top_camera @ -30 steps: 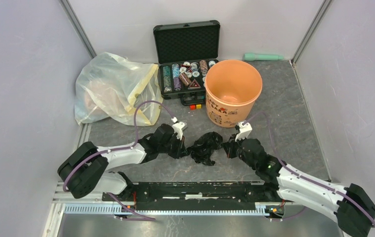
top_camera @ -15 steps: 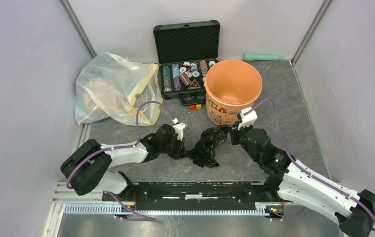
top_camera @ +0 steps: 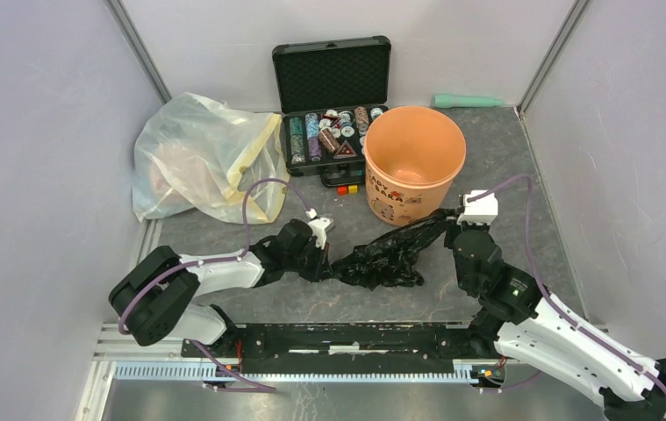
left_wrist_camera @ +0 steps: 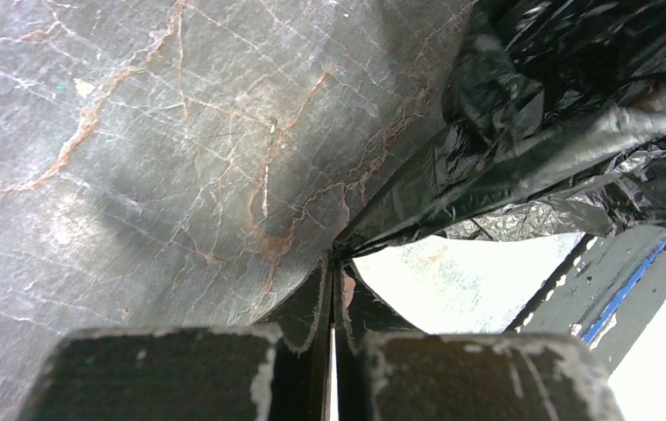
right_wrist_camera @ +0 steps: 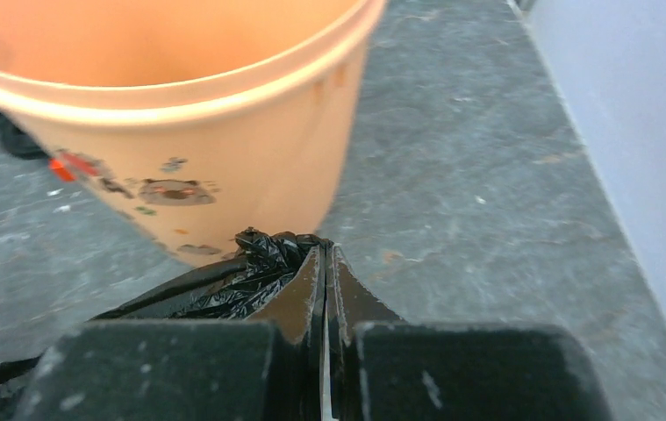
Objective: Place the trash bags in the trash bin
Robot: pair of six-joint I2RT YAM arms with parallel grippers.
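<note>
1. My left end effector (left_wrist_camera: 335, 267) is pressed together on one edge of the black trash bag (left_wrist_camera: 557, 105). The wrist view shows the thin plastic pinched between the fingertips, low over the grey veined worktop (left_wrist_camera: 136, 158).
2. My right end effector (right_wrist_camera: 325, 259) is also pressed together, pinching a bunched corner of the same trash bag. It sits just in front of the lower wall of the trash bin (right_wrist_camera: 224, 167), near the printed labels.
3. The trash bag stretches between my two grips as a wrinkled, glossy band. It runs from low on my left up toward the right, and its slack middle lies on the worktop.
4. The corner I hold on the right seems to touch the trash bin's wall, though from the wrist view I cannot be sure.
5. The trash bin stands upright behind the bag with its mouth open to the top. None of the bag is inside it.
6. Further out, an open black case (top_camera: 329, 88) of chips sits just left of the trash bin. A large translucent bag (top_camera: 197, 153) lies at the far left, and a green object (top_camera: 468, 101) rests along the back wall.
</note>
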